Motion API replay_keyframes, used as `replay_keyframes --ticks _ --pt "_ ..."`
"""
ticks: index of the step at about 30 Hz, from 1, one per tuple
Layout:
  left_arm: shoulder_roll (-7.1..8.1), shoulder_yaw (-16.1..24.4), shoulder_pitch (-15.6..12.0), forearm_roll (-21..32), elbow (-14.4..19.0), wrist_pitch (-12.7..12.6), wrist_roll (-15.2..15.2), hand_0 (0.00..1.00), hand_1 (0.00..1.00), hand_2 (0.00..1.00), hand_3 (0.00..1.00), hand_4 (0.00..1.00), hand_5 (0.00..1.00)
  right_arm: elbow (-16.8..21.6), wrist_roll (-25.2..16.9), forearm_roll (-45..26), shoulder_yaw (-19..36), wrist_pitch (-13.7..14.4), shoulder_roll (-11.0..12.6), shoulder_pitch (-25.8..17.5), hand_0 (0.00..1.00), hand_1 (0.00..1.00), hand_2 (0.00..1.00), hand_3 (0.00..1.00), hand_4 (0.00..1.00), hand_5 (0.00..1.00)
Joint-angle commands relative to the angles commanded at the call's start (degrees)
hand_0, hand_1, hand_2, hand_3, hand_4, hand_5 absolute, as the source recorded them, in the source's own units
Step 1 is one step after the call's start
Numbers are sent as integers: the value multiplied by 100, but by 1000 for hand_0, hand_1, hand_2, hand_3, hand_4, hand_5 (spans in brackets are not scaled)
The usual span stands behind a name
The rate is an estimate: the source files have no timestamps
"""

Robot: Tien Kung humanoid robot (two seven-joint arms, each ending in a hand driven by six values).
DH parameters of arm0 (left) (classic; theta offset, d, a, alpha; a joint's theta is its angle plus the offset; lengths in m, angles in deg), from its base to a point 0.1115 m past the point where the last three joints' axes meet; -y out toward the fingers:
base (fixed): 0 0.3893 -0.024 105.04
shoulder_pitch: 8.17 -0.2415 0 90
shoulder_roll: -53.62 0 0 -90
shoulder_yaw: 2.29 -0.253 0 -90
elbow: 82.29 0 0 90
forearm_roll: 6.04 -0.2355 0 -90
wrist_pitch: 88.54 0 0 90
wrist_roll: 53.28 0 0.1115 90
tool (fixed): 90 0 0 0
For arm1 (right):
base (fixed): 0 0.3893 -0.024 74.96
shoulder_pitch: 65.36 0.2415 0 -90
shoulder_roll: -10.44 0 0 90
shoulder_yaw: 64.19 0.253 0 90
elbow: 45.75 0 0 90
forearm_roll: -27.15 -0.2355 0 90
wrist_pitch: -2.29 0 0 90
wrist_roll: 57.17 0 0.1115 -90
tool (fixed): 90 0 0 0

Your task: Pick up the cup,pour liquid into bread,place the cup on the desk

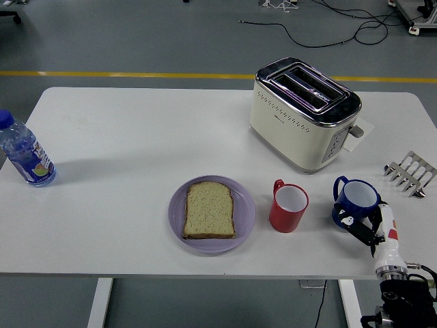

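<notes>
right hand (365,225), entering from the lower right corner of the picture, fingers curled around the lower body of the blue cup (355,201); black fingers (349,220) press on the cup's near side, with the white wrist segment trailing back toward the table's near edge. whether the cup base touches the table cannot be told. the blue cup sits upright near the near right corner of the white table (136,130), mouth up, long axis vertical, white interior visible, handle pointing to the far left. just left of it, apart, stands the red cup (289,206), upright, its handle at the far-left rim. further left, near the middle of the near edge, the lilac plate (244,212) carries one slice of bread (209,210) lying flat, crust edges roughly square to the table. the cream toaster (302,113) stands toward the far right, slots up, set at an angle to the table edges. a metal toast rack (410,172) lies at the right edge. a water bottle (24,152) with blue cap stands at the left edge.
</notes>
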Motion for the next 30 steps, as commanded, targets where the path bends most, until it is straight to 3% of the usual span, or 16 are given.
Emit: replay_keyframes --ticks 22,23,29,30 --pt "-12 -132 -87 48 -6 6 6 643 660 675 517 242 864 -229 369 505 118 -184 -39 39 701 555 690 805 719 64" --pt "-12 -134 -89 49 -6 7 6 643 660 675 517 243 864 -240 405 591 144 -207 -46 37 789 630 750 846 770 84" --pt "-12 -100 -72 34 -2 8 6 643 660 675 517 243 864 -266 561 919 203 -329 -54 49 789 630 750 846 770 84" --pt "-12 -93 -68 31 -2 8 6 643 660 674 516 241 852 -263 562 947 206 -333 -55 51 900 755 896 968 883 118"
